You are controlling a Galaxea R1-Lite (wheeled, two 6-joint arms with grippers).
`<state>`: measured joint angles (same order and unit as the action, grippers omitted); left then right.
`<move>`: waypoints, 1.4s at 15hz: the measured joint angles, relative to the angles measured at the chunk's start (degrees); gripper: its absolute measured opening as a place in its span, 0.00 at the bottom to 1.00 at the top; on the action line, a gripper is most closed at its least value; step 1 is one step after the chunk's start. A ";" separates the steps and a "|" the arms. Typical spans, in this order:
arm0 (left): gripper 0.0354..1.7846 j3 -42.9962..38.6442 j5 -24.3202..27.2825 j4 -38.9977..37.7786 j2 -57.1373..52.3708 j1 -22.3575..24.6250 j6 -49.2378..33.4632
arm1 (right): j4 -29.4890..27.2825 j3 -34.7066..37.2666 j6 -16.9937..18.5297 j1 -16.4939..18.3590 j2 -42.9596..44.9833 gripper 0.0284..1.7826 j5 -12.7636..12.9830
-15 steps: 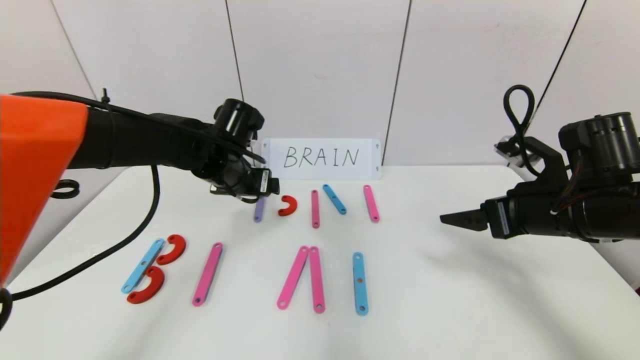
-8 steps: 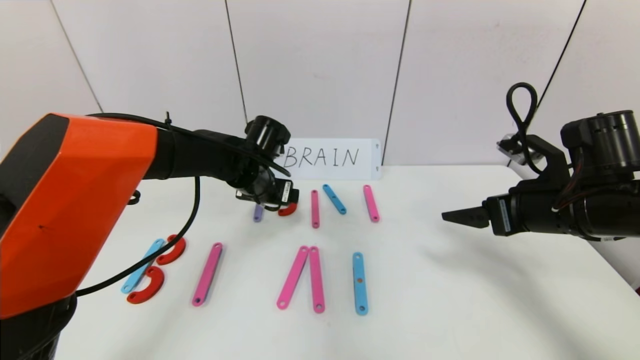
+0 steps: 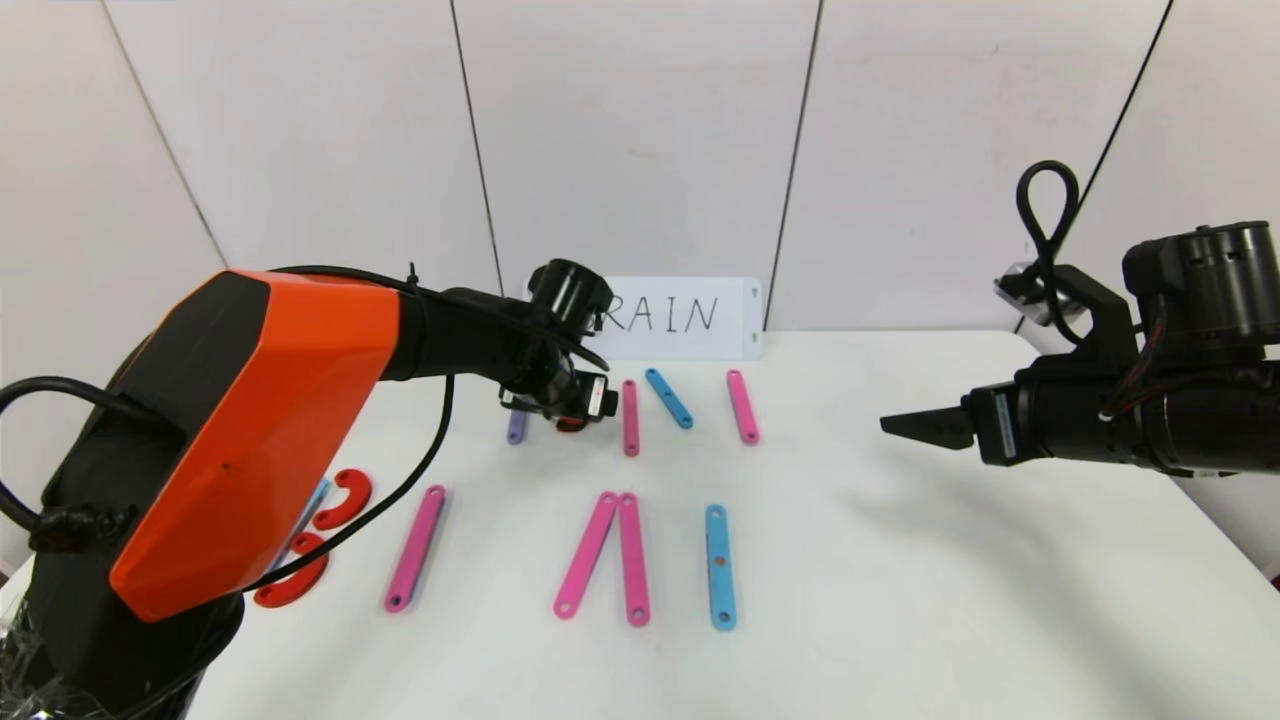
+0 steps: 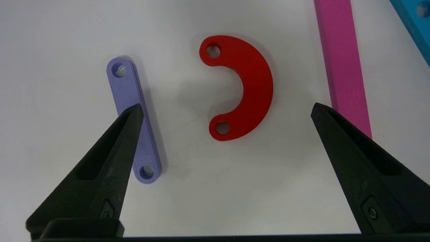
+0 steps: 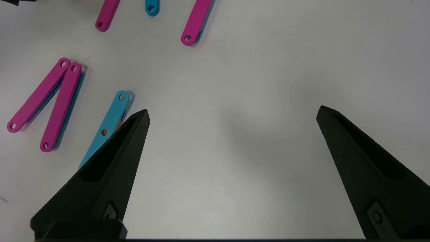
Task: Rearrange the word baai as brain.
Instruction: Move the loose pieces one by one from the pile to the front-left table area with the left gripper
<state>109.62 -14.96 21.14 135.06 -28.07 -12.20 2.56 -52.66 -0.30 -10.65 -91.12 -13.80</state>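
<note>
my left pincer (image 4: pixel 223 111) hovers spread over the red curve (image 4: pixel 242 88) on the desk (image 3: pixel 900 560), beside the purple strip (image 4: pixel 132 117); next i should lower and pinch it for the r. right pincer (image 5: pixel 231 114) idles, spread

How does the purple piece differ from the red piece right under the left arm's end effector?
The purple strip is straight and narrow; the red piece is a wider C-shaped curve. The purple strip lies partly under one finger of the open left end effector; the red piece lies uncovered between the fingers. Both lie flat, with a hole at each end.
</note>
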 joint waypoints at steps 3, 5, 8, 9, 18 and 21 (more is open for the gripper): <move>0.98 2.01 -0.09 -0.06 1.88 0.18 -0.20 | 0.02 0.02 -0.10 0.05 -0.02 0.98 0.00; 0.97 2.62 -0.06 -0.04 2.56 0.38 -0.72 | 0.00 0.10 -0.11 0.00 -0.07 0.98 0.00; 0.86 2.84 0.16 -0.06 3.19 0.38 -1.13 | 0.02 0.27 -0.46 -0.04 -0.09 0.98 0.00; 0.80 2.86 0.40 -0.06 3.28 0.44 -1.27 | 0.02 0.35 -0.54 -0.04 -0.11 0.98 0.00; 0.15 3.25 0.74 -0.15 4.08 0.74 -4.19 | 0.05 0.46 -0.63 -0.04 -0.13 0.98 -0.09; 0.15 3.15 0.72 0.11 3.89 0.63 -4.25 | 0.05 0.51 -0.66 -0.04 -0.22 0.98 -0.02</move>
<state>112.76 -14.24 21.25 138.95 -27.44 -16.46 2.61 -52.15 -0.96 -10.69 -91.34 -13.82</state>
